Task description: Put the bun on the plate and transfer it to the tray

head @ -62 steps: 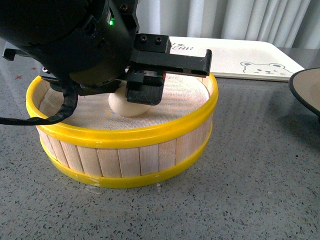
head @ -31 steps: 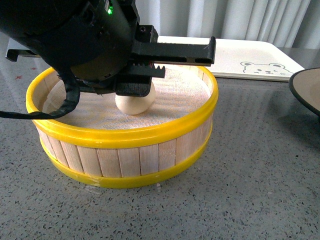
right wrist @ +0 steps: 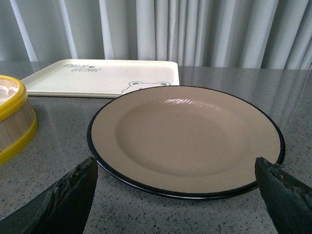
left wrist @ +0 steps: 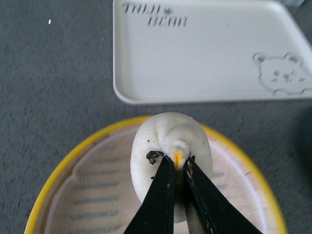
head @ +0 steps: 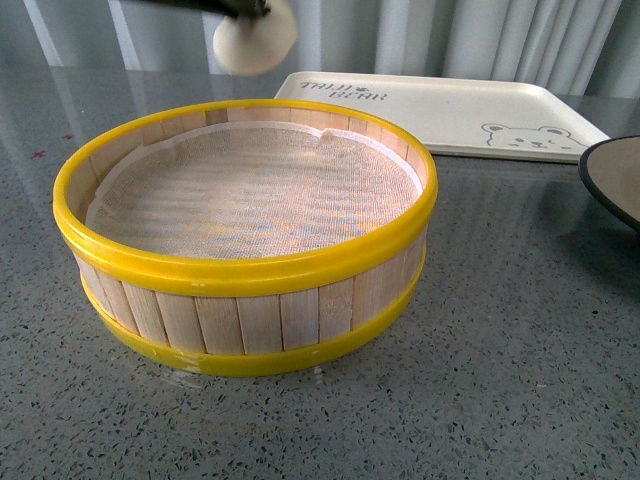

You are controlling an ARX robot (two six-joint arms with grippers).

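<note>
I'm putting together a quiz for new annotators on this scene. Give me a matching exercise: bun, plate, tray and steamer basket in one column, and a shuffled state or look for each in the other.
Column one
1. bun
2. plate
3. tray
4. steamer basket

Column two
A. yellow rims, cloth-lined, nothing inside
B. pinched at its peak by the left gripper, up in the air
C. cream-white, with a printed bear face
D. black rim, bare brownish face

Pairs: 1-B, 2-D, 3-C, 4-A
</note>
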